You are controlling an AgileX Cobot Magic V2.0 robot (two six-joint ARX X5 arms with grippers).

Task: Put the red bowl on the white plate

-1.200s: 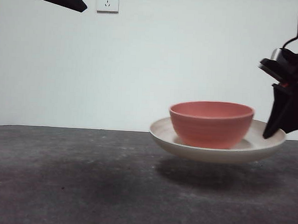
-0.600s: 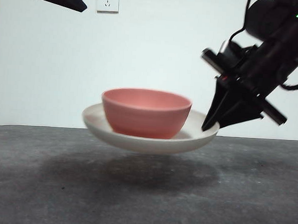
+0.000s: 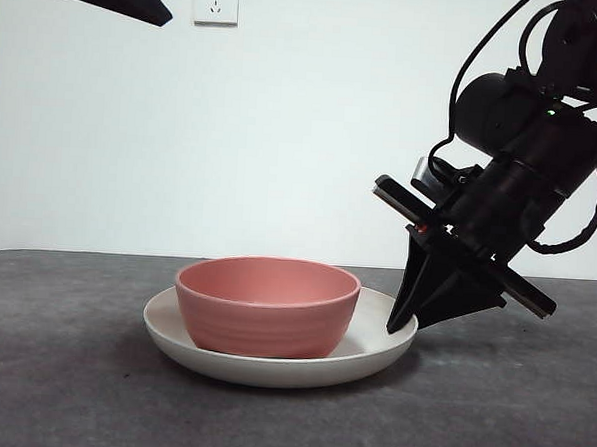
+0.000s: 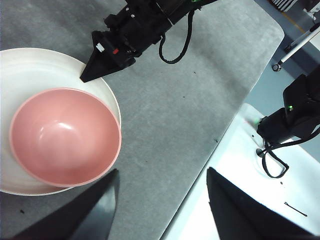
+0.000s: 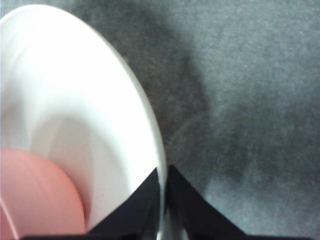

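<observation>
Red bowl [image 3: 266, 307] sits in white plate [image 3: 377, 350] on table, lower centre; right gripper [image 3: 403, 324] pinched shut on plate rim, so part jaws gently, withdraw without nudging; left gripper [image 4: 160, 200] open, empty.

No readable text, labels, brands or numbers on anything.

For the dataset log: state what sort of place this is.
Probably a robotics lab or test bench: a bare white wall with a socket, a grey mat over a white table, and the right pincer clamping the white plate holding the red bowl.
</observation>
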